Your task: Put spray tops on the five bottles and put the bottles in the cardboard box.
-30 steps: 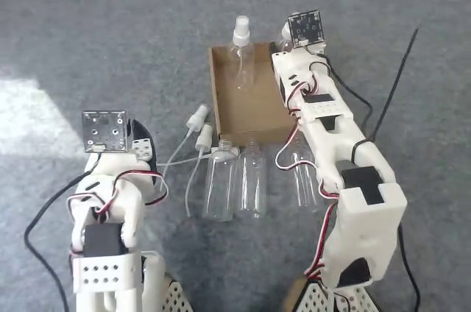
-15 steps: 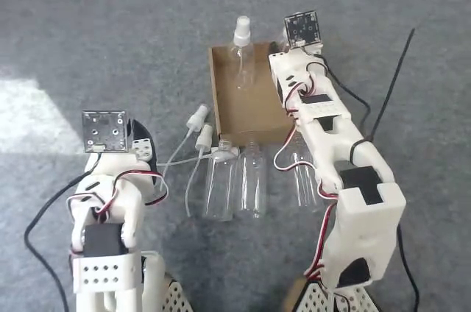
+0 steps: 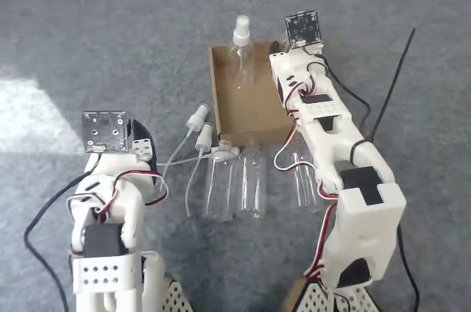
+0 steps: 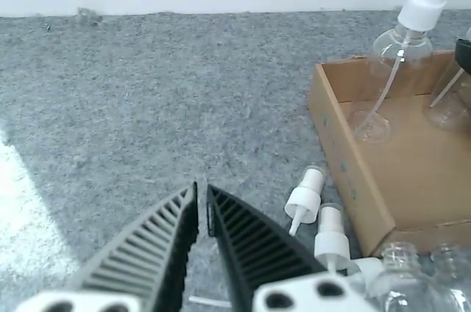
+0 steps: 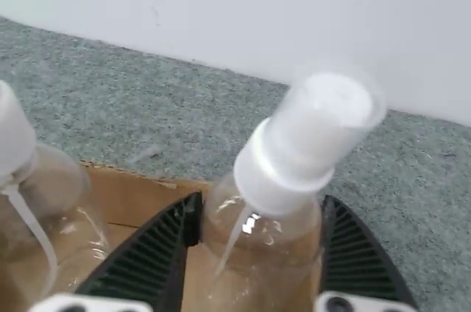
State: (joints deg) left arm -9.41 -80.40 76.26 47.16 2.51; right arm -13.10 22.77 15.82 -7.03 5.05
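The cardboard box (image 3: 221,98) lies open at the table's middle. One bottle with a spray top (image 3: 241,54) stands in its far left corner. My right gripper (image 5: 259,209) is at the box's far right corner (image 3: 287,45), opening around a second topped bottle (image 5: 294,143) upright between its fingers. Three bare bottles (image 3: 219,183) (image 3: 252,179) (image 3: 302,172) lie in front of the box. Loose spray tops (image 3: 197,117) (image 3: 204,135) lie left of the box. My left gripper (image 4: 202,205) is shut on nothing, back from the spray tops (image 4: 304,198).
The right arm (image 3: 331,135) stretches along the box's right wall and over the rightmost lying bottle. The left arm (image 3: 110,179) stays folded at the near left. Black cables trail at both sides. Grey carpet lies open to the far left.
The right arm has shifted slightly left toward the box's inside. The left arm has not moved.
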